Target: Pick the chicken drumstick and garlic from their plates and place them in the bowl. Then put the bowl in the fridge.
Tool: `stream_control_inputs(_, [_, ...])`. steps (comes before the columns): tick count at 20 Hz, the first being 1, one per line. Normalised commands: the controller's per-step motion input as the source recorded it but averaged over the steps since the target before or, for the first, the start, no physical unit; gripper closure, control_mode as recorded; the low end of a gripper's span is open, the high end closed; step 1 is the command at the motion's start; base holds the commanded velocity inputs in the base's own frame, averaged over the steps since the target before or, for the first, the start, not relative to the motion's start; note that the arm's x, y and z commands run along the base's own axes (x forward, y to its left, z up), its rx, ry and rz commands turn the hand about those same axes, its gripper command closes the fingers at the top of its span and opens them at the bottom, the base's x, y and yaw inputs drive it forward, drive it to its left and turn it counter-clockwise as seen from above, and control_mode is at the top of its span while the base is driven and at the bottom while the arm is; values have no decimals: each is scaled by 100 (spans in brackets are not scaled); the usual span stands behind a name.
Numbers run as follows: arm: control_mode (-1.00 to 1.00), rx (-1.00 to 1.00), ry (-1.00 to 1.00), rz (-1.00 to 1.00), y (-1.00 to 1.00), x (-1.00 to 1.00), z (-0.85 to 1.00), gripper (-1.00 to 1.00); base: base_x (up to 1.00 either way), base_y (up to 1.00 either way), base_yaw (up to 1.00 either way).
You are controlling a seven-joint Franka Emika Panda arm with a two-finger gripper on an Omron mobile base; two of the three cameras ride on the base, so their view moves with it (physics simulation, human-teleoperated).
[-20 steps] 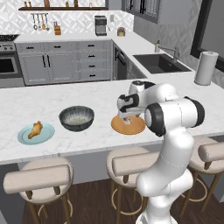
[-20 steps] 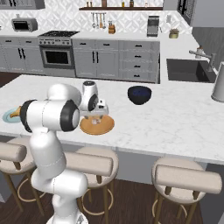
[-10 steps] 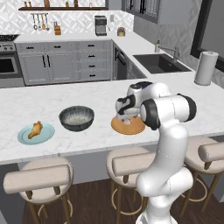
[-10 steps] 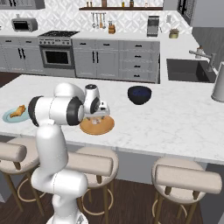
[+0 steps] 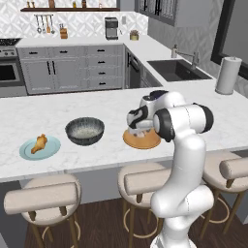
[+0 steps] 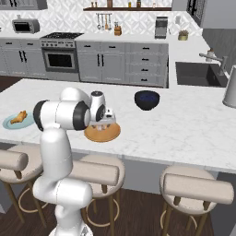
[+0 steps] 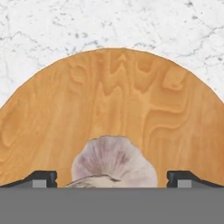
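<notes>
In the hand view the pale garlic (image 7: 113, 161) lies on the orange wooden plate (image 7: 113, 96), and my open gripper (image 7: 113, 178) straddles it. One dark fingertip (image 7: 43, 178) stands well clear of the bulb on each side. From the base, the gripper (image 5: 139, 130) points down just over that plate (image 5: 145, 142), right of the speckled bowl (image 5: 85, 131). The chicken drumstick (image 5: 38, 144) rests on the blue-green plate (image 5: 46, 150) at the far left. The right base view gives a different row: drumstick (image 6: 19, 117), wooden plate (image 6: 102, 133), gripper (image 6: 105, 123), another, dark blue bowl (image 6: 147, 99). The fridge is out of view.
Padded stools (image 5: 41, 196) line the island's front edge under the plates. A paper towel roll (image 5: 227, 75) stands at the island's right end, by the sink (image 5: 179, 70). Bare marble lies between the bowl and the plates.
The hand has come down a little toward the wooden plate and the elbow has shifted slightly. The fingers stay wide apart.
</notes>
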Motion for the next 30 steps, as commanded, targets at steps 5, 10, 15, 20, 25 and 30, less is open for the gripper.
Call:
stream_control_inputs(5, [-100, 1, 1, 2, 0, 3, -18, 100, 0, 0, 0])
stream_control_inputs(10, [-100, 3, 4, 0, 2, 0, -21, 100, 0, 0, 0])
stream_control_inputs(15, [-100, -2, -10, 0, 31, -7, 39, 100, 0, 0, 0])
stream_control_inputs(20, [-100, -2, -24, 0, 74, -5, 95, 100, 0, 0, 0])
stream_control_inputs(25, [-100, 12, -5, 0, 78, -7, 76, 100, 0, 0, 0])
stream_control_inputs(30, [-100, 12, 1, 1, 94, -2, 32, 100, 0, 0, 0])
